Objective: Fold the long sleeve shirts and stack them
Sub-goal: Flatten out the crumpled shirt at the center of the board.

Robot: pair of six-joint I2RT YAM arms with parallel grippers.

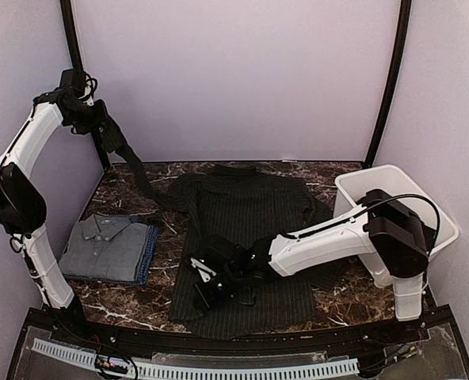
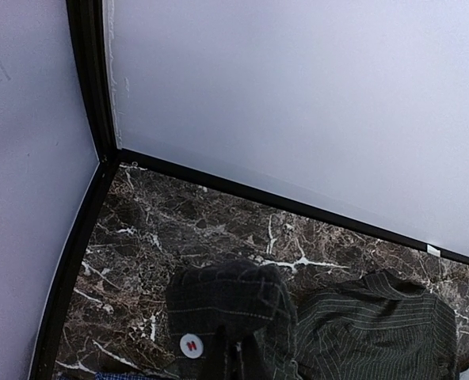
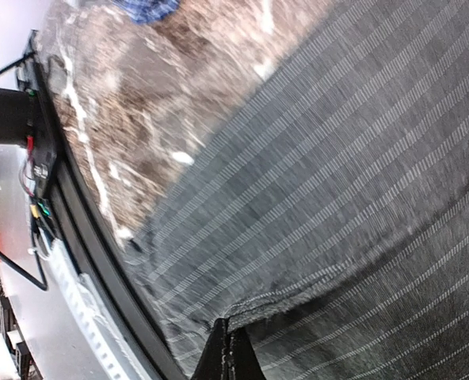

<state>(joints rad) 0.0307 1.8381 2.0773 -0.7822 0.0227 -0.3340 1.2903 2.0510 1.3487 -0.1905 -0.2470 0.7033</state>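
A: Top cam?
B: pinstripe shirt (image 1: pixel 246 210) spread flat mid-table (image 1: pixel 123 305). left pincer (image 1: pixel 104 131) is raised high, clenched on one sleeve. right pincer (image 1: pixel 203 285) is down at the near-left hem. grey shirt (image 1: pixel 104 241) lies folded on the blue shirt (image 1: pixel 149 252), left side.
A: L wrist?
B: cuff (image 2: pixel 226 305) w/ pale button (image 2: pixel 191 345) bunched at the lens. Fingers visible.
A: R wrist?
B: fingertips (image 3: pixel 230 360) pinched shut on a ridge of hem cloth. Fabric's prob light, limp and slidey, so grab hem corners/seams, not mid-panel.
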